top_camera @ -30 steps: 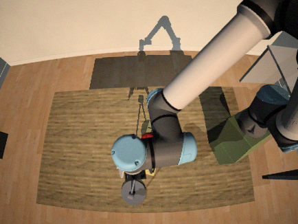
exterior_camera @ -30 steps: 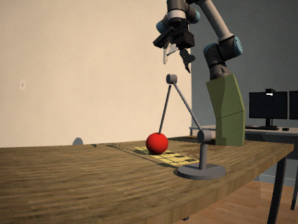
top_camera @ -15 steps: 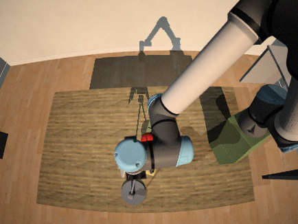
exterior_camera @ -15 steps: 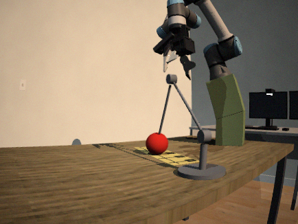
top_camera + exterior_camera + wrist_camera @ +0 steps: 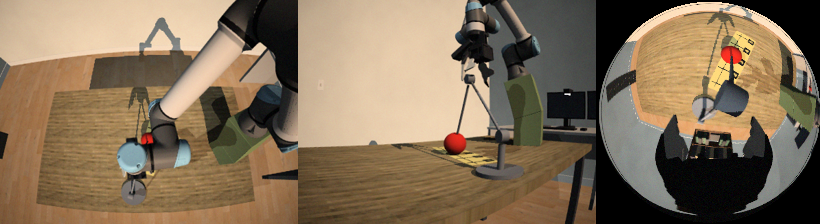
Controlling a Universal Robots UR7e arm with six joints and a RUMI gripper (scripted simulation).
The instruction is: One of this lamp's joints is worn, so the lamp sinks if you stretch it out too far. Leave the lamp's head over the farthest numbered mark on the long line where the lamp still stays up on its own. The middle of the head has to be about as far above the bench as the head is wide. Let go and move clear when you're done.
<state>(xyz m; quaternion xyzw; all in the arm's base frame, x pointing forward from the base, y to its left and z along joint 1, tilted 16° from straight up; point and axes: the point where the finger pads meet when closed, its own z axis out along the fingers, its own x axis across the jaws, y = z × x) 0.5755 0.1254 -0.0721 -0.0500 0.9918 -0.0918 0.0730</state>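
Observation:
The grey lamp stands on a round base (image 5: 500, 171) near the bench's front edge. Its two thin arms meet at a top elbow joint (image 5: 469, 78). The red ball head (image 5: 454, 143) hangs low, resting on or just above the yellow numbered strip (image 5: 466, 157). My gripper (image 5: 474, 75) is open and empty, with its fingers on either side of the elbow joint, not closed on it. In the wrist view the elbow joint (image 5: 731, 97) looms close below my fingers, with the red head (image 5: 731, 54) over the strip beyond. In the overhead view my arm hides most of the lamp; only the base (image 5: 134, 191) and a bit of the head (image 5: 147, 138) show.
The robot's green pedestal (image 5: 524, 110) stands at the bench's far right corner. A desk with dark monitors (image 5: 566, 106) lies behind it. The lamp base sits close to the bench's edge.

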